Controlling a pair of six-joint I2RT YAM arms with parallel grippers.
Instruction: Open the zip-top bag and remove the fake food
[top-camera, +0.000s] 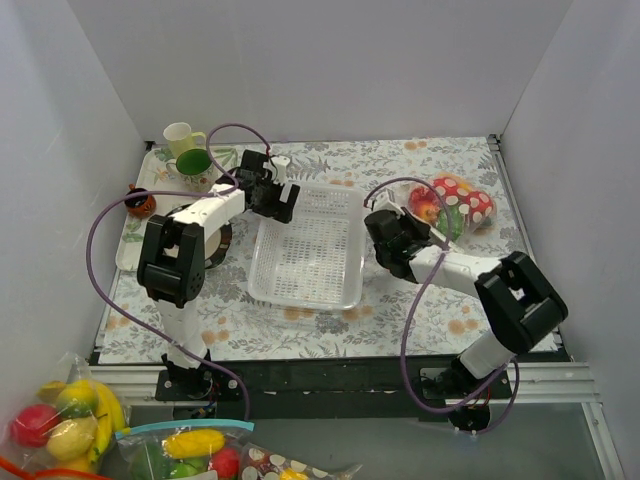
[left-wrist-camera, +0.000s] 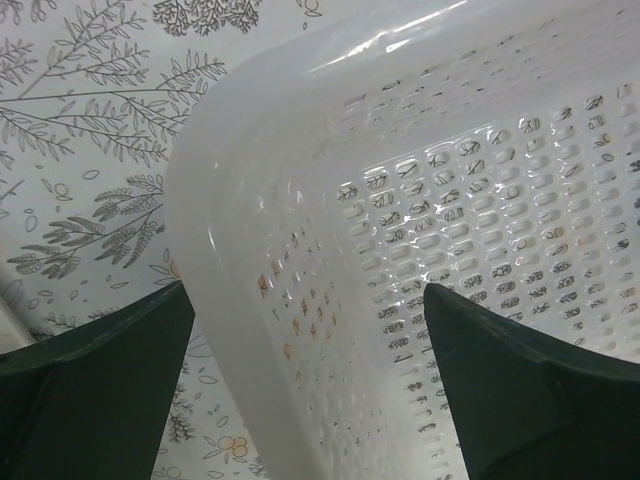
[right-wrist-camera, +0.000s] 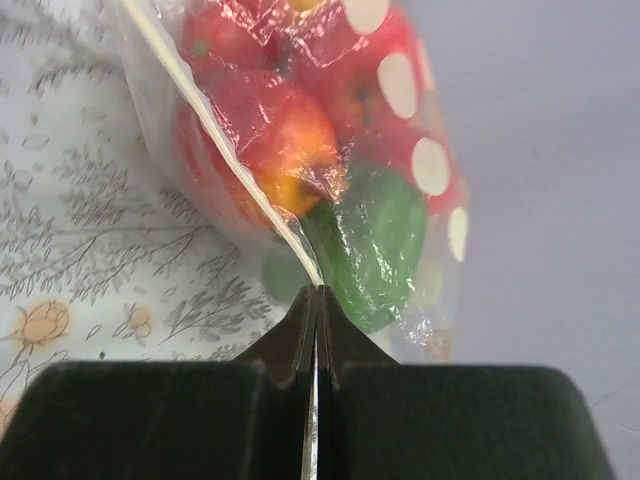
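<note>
The zip-top bag (top-camera: 455, 205) lies at the back right of the table, clear with white dots. It holds the fake food (right-wrist-camera: 300, 130): red, orange and green pieces. My right gripper (top-camera: 432, 232) is shut on the bag's whitish zip strip (right-wrist-camera: 235, 165), which shows clamped between its jaws in the right wrist view (right-wrist-camera: 318, 292). My left gripper (top-camera: 282, 203) is open, and its jaws straddle the back left rim of the white basket (left-wrist-camera: 230, 250), one finger (left-wrist-camera: 100, 380) outside and one inside.
The white basket (top-camera: 305, 290) sits mid-table between the arms. Cups (top-camera: 186, 150) and a small dark pot (top-camera: 140, 204) stand at the back left. A bag with a teal zip strip (top-camera: 190, 445), bananas and lemons (top-camera: 70, 415) lie off the table at the near left.
</note>
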